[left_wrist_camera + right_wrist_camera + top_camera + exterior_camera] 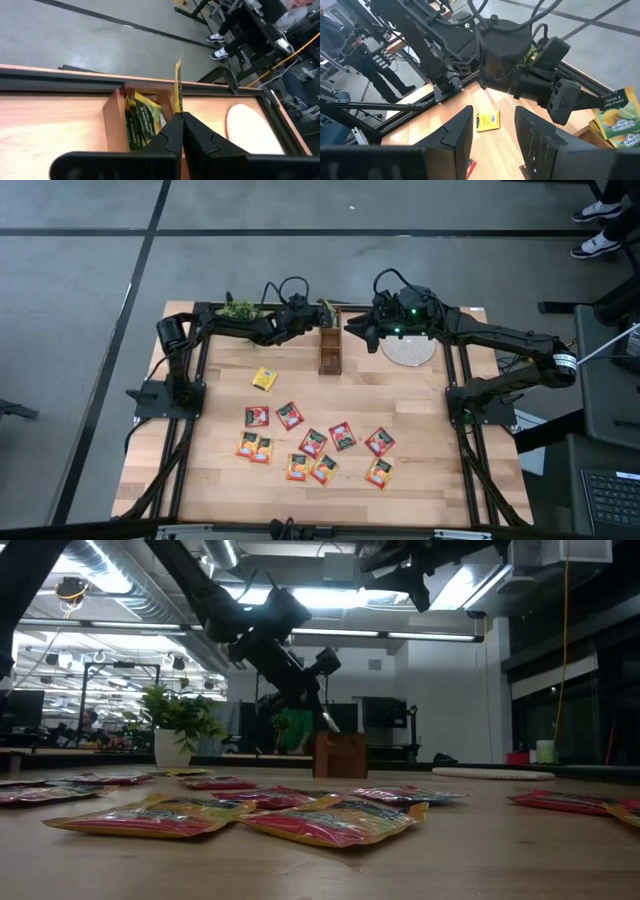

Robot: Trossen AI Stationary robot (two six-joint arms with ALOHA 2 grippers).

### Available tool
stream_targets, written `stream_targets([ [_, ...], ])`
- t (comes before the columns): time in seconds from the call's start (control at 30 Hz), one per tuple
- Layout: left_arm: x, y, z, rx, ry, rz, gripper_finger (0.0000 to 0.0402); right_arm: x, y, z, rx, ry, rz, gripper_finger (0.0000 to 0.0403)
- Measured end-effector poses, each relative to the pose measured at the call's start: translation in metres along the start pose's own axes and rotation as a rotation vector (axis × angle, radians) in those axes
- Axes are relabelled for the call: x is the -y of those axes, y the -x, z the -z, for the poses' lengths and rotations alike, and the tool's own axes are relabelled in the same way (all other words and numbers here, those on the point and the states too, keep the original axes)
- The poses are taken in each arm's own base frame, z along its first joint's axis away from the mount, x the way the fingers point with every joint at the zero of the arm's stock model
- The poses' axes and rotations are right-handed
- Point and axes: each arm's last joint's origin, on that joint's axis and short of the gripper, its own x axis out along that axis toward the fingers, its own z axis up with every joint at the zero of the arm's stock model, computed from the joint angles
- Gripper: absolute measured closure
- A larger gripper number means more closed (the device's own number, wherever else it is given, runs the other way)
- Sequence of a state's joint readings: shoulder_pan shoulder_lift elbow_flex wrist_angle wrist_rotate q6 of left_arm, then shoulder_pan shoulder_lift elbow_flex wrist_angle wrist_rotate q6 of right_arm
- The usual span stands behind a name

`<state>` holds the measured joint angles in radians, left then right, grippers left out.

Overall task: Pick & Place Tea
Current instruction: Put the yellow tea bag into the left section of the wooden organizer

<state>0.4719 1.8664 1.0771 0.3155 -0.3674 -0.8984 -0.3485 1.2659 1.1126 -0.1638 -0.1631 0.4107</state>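
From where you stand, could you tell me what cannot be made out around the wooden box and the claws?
- Wooden box interior: high view too small; in the left wrist view the left claw, shut on a yellow-green tea sachet, covers part.
- Sachet count inside the box: only some edges show.
- Right claw: open, holding nothing; cut off by the top edge in the low view.
- Loose yellow sachet label: too small.

The high view looks straight down on the whole wooden table. The low view sits at tabletop height, close behind the scattered sachets, facing the room. Each wrist view looks closely past its own fingers; both show the wooden box, which the high and low views share.
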Motion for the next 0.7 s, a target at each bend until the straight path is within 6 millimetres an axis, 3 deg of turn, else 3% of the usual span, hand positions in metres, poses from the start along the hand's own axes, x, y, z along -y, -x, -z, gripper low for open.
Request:
stream_targets([
  [0.53,-0.007,-0.003,-0.002,0.018,0.002,-0.053,0.04,0.001,0.0,0.0,0.009,-0.002,0.02,0.0256],
  [0.7,-0.011,-0.009,0.006,-0.01,0.042,-0.047,0.0399,0.001,0.0,0.0,0.011,-0.001,0.024,0.0256],
])
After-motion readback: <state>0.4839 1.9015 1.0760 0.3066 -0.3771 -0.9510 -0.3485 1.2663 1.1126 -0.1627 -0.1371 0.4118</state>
